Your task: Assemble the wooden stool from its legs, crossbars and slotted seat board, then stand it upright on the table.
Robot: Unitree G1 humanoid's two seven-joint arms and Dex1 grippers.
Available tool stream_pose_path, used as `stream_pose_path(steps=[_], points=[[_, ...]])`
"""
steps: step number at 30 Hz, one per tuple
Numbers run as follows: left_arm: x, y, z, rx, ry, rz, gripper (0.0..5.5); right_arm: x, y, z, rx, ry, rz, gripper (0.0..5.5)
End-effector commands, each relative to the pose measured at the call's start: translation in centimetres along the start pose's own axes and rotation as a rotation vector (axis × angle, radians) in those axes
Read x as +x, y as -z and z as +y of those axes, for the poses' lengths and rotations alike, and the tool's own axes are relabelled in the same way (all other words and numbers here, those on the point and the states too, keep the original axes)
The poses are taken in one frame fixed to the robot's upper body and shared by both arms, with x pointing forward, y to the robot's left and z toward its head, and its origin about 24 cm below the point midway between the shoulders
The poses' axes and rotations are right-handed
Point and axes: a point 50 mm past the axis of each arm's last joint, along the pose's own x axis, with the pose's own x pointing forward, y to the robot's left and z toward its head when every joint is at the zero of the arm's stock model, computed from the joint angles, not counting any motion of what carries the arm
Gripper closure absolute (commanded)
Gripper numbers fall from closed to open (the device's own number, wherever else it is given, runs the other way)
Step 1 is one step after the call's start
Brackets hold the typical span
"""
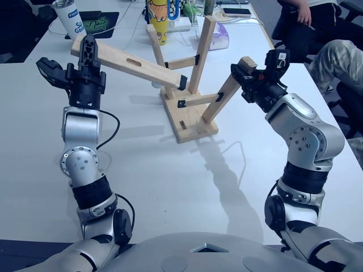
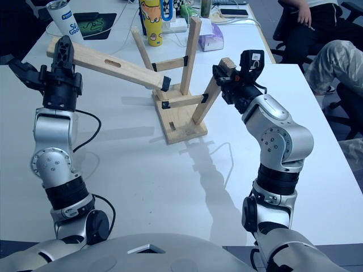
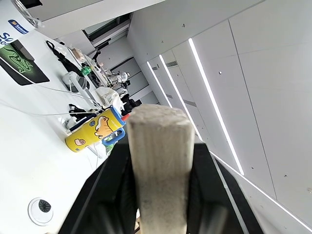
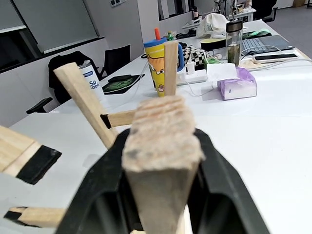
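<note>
The stool lies upside down on the white table, its seat board flat and its legs pointing up. A long slotted leg slants in the air from above the board up to the left. My left gripper is shut on that leg's far end. A shorter leg leans up to the right, and my right gripper is shut on its top end. Two more legs stand behind, joined by a crossbar. Another crossbar with black ends runs low between the legs.
Behind the stool stand a yellow cup, a white tumbler, a dark mouse pad, a purple tissue pack and cables. A seated person is at the far right edge. The near half of the table is bare.
</note>
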Motion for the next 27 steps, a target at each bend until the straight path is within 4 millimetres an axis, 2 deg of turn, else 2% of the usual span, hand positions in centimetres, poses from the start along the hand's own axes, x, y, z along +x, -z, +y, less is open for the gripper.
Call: stream_pose_path(steps=[1, 6, 8, 10, 13, 18, 22, 27], points=[[0.4, 0.0, -0.2, 0.017, 0.012, -0.005, 4.47, 0.0, -1.6, -1.5, -0.144, 0.127, -0.078, 4.45], [0.5, 0.1, -0.1, 0.027, 0.009, -0.001, 4.47, 0.0, -1.3, -2.6, -0.192, 0.211, -0.092, 4.46], [0.6, 0.4, -0.1, 0.053, 0.005, 0.009, 4.47, 0.2, -0.8, -2.3, -0.213, 0.224, -0.082, 4.46], [0.8, 0.8, 0.0, 0.072, -0.003, 0.026, 4.47, 0.4, -0.1, -1.8, -0.157, 0.202, -0.060, 4.46], [0.8, 2.8, 0.7, 0.173, -0.060, 0.101, 4.47, 0.5, 1.3, -1.5, 0.008, 0.209, 0.000, 4.47], [1.0, 6.5, 1.5, 0.282, -0.142, 0.191, 4.47, 0.3, 2.9, -0.9, 0.167, 0.260, 0.057, 4.47], [1.7, 8.5, 1.7, 0.325, -0.162, 0.214, 4.47, 0.5, 3.4, 0.0, 0.206, 0.256, 0.067, 4.47], [2.4, 9.7, 1.9, 0.405, -0.166, 0.209, 4.47, 0.6, 3.6, 0.8, 0.202, 0.255, 0.061, 4.47]])
